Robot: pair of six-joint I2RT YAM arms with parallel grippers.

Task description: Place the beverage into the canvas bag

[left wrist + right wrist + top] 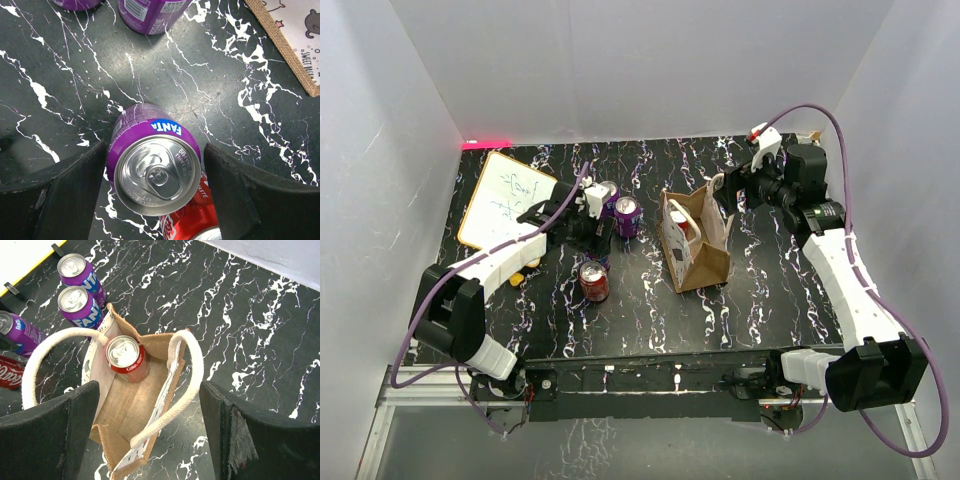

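One Fanta can [155, 175] between left gripper [155, 150] fingers, contact unclear; right gripper [147, 390] spread above canvas bag [127, 410]

Red can [192, 227] cut off at bottom edge, purple can [150, 12] cropped at top, whiteboard [508, 198] writing unreadable

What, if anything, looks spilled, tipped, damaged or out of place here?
Nothing stands out. The canvas bag stands open with one red can upright inside. The purple cans and the other red can stand upright on the table, and no spill or damage shows.
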